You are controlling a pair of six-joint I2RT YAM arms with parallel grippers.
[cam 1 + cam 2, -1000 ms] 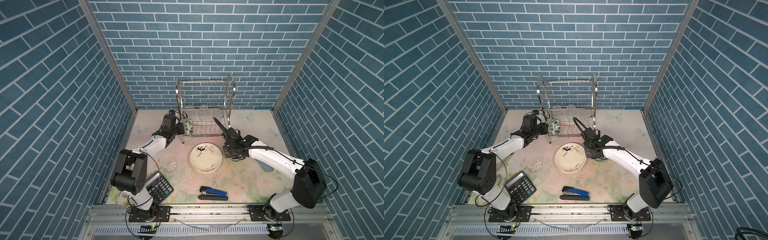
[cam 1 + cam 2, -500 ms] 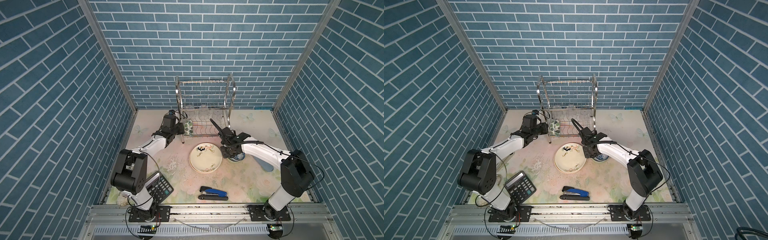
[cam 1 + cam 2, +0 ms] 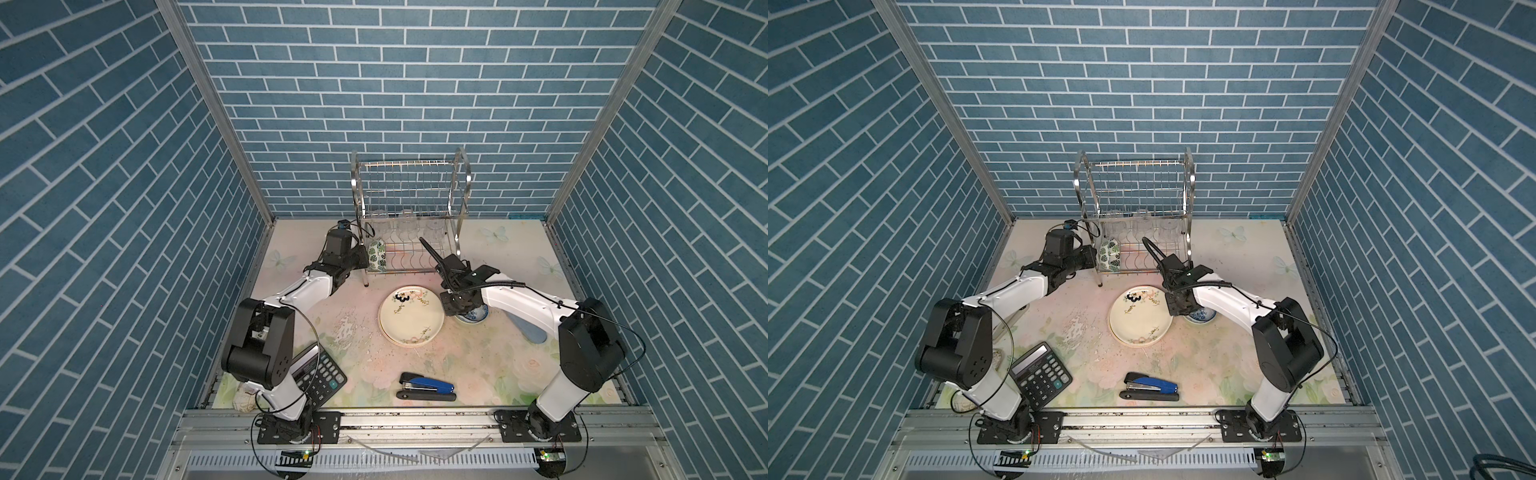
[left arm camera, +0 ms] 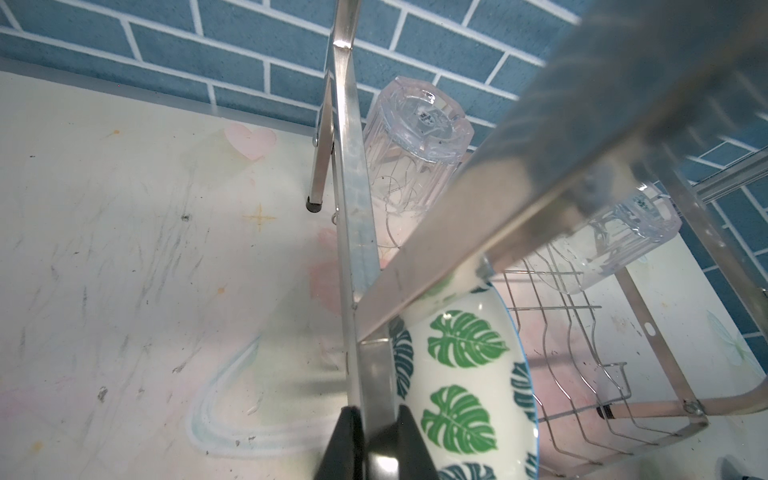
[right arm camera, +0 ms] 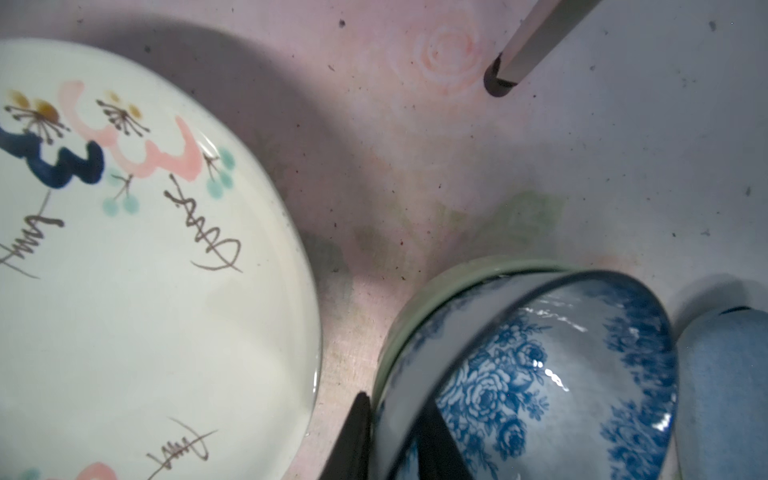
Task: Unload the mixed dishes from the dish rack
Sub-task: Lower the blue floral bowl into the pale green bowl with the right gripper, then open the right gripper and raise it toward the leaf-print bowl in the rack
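Left end of rack: the left gripper (image 3: pixel 365 259) reaches in from outside the dish rack (image 3: pixel 409 163) at its lower tier. Its fingers (image 4: pixel 345 444) are nearly shut, on the side frame of the rack. The green-leaf bowl (image 4: pixel 461 395) stands on edge in the wire slots, hard against the side frame. The frame strip lies between the fingers; the bowl is not held.

Rack, middle: three clear tumblers (image 3: pixel 405 222) upside down, not yet unloaded. Inverted to drain, presumably.

Bench (image 3: pixel 490 365), before the rack: the cream floral plate (image 3: pixel 409 318) lies flat atop a stack, with another rim showing beneath. Stacking saves room.

Just right of it: the right gripper (image 5: pixel 392 405) points down, fingers narrow, one inside and one outside the wall of the blue-patterned bowl (image 5: pixel 540 374). That bowl sits tilted in the pale green bowl (image 5: pixel 415 301), beside the plates. Judged: nesting step, set-down nearly done.
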